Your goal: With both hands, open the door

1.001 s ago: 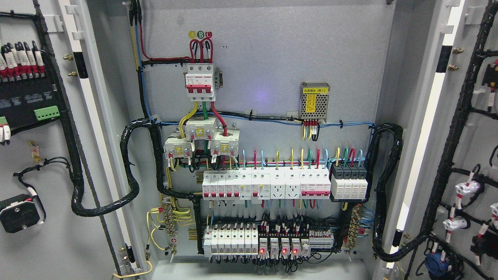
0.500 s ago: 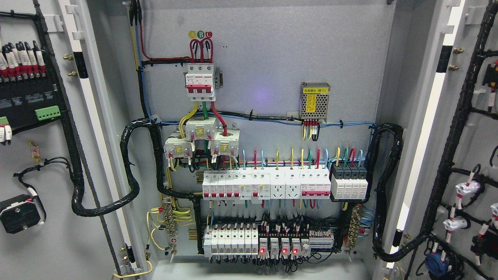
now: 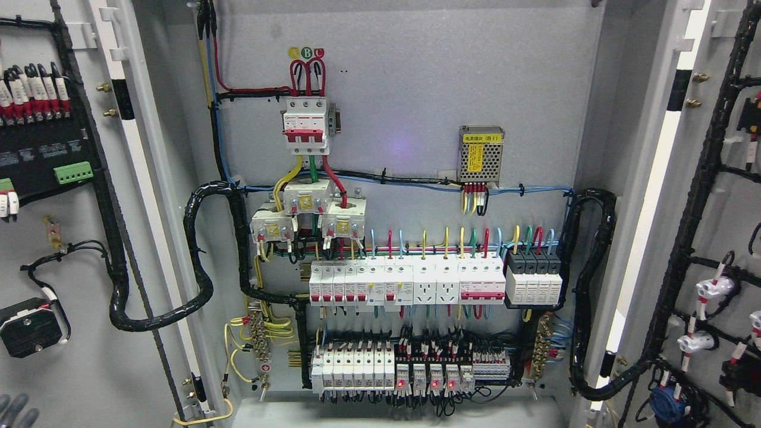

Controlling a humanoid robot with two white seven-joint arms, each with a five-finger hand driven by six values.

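Left door wide open — left robot hand at its lower corner.

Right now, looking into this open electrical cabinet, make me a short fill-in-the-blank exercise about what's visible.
1. Both cabinet doors, the left door and the right door, stand ____.
2. The label on the power supply module is coloured ____.
3. Grey fingertips show in the picture's lower ____ corner.
4. The lit indicator lights on the bottom relay row glow ____.

Missing words: open; yellow; left; red

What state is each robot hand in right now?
Left hand: only grey fingertips show at the bottom-left corner; state cannot be told.
Right hand: not in view.
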